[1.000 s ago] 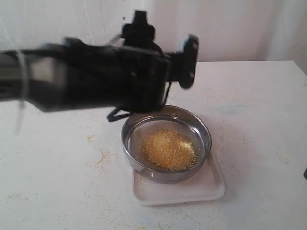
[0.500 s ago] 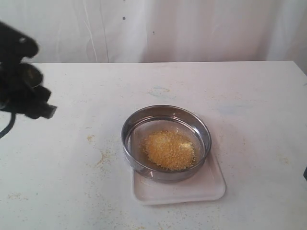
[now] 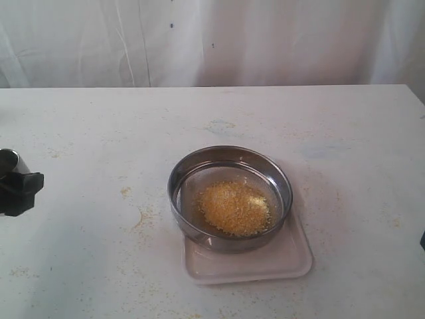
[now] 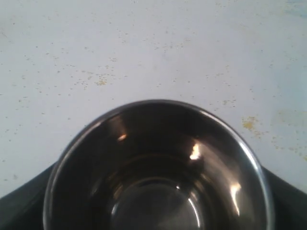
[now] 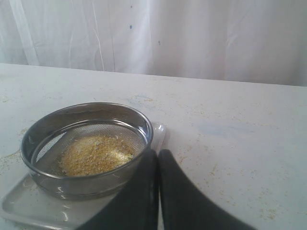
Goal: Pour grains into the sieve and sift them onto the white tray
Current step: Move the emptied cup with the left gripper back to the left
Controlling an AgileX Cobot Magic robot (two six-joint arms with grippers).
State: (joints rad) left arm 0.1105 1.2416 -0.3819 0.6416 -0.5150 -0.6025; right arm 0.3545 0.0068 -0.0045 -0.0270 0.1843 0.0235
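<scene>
The sieve (image 3: pixel 229 244), a wide steel ring with a mesh bottom, sits on the white tray (image 3: pixel 272 262) at the table's middle. A mound of yellowish grains (image 3: pixel 234 208) lies on its mesh. At the far left edge, my left gripper (image 3: pixel 16 189) is shut on a small steel cup (image 3: pixel 6 159). In the left wrist view the cup (image 4: pixel 158 158) looks empty, with a black finger (image 4: pixel 21 203) on either side. My right gripper (image 5: pixel 158 155) is shut on nothing, its tips above the table at the far right edge, well away from the sieve (image 5: pixel 86 184) and the tray (image 5: pixel 29 208).
Sparse yellow specks are scattered over the white table (image 3: pixel 99 119), thickest just left of the sieve (image 3: pixel 143 218). A white curtain (image 3: pixel 265 40) hangs behind the table's far edge.
My left arm has swung away from above the sieve to the far left edge and come down low with the cup. The sieve, tray and grains have not moved.
</scene>
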